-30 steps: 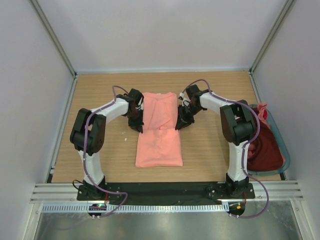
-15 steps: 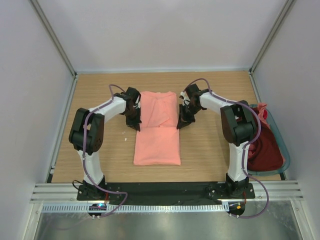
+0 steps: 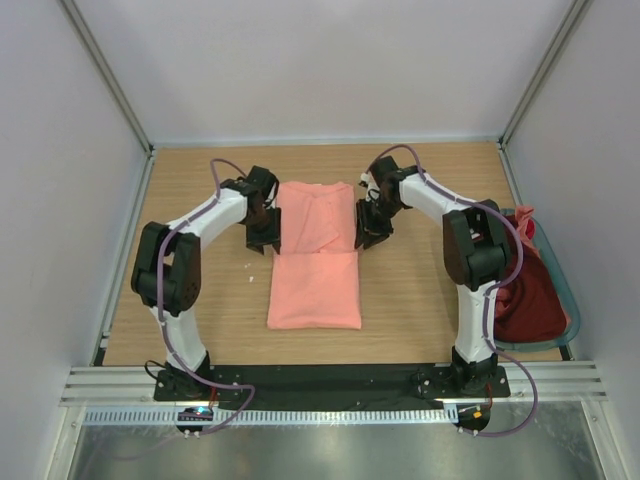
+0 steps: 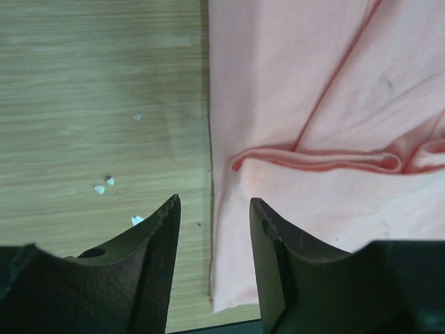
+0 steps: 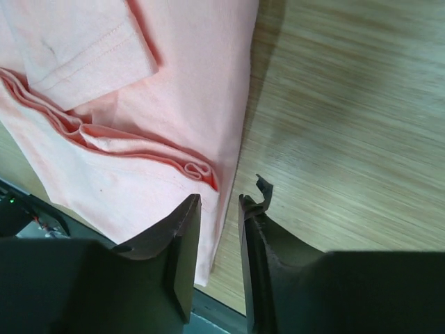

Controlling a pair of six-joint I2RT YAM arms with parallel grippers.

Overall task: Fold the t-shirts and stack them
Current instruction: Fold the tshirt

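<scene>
A salmon-pink t-shirt (image 3: 315, 285) lies flat in a long rectangle mid-table, with a folded layer ending in a cross ridge (image 4: 313, 161) (image 5: 139, 146). My left gripper (image 3: 263, 243) (image 4: 212, 209) hovers open over the shirt's left edge, and that edge runs beneath the gap untouched. My right gripper (image 3: 366, 240) (image 5: 219, 205) stands open by a narrower gap over the right edge, holding nothing. A dark maroon t-shirt (image 3: 530, 300) and a bit of pink cloth (image 3: 522, 218) sit in the basket at the right.
The grey-teal basket (image 3: 549, 243) stands at the table's right edge beside the right arm. Small white specks (image 4: 104, 186) lie on the wood left of the shirt. Enclosure walls and posts ring the table; a black strip (image 3: 320, 380) runs along its near edge.
Both grippers were shut at the shirt's sides and have now opened and drawn slightly toward the far end. The shirt shifted a little left, then settled flat.
</scene>
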